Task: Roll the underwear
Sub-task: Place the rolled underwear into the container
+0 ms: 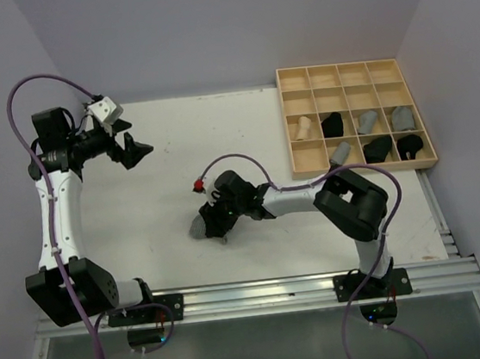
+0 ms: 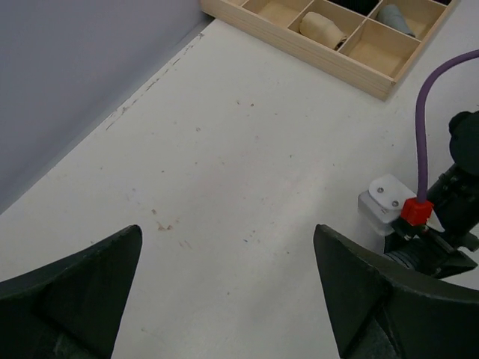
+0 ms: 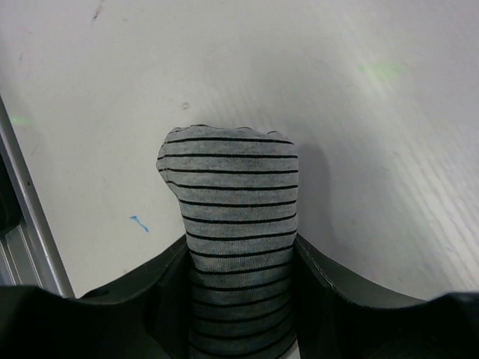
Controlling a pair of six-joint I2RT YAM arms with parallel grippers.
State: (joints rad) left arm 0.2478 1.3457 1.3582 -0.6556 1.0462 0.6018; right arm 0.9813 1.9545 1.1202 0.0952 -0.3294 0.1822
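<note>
While both arms rise from a rail at the near edge of the white worktop [image 1: 142, 234], only the right one is occupied. Its right end effector [image 1: 213, 221] reaches low toward the middle front of the surface and is clenched on the striped underwear [image 3: 232, 202], a grey piece with thin dark lines, bundled into a short, plump roll. One finger presses each side of the bundle, and its rounded end pokes out beyond the fingertips. Squeezing it across its width looks meant to keep the roll from springing open. Whether it rests on the surface or hangs just above it cannot be told.

Farther back and well to the left, the left end effector [image 1: 135, 150] hovers above bare worktop with its fingers spread wide and nothing between them. It appears parked there to stay out of the other arm's way.

Farthest off, at the right rear corner, sits a pale wooden tray [image 1: 286, 131] divided into a grid of compartments. Seven rolled garments [image 1: 367, 120] lie one to a cell in its two nearer rows: one tan, three grey, three black. The two far rows are bare, as is the leftmost cell of the nearest row. Storing each roll in its own cell keeps it snug, so the striped one probably belongs in a vacant cell.
</note>
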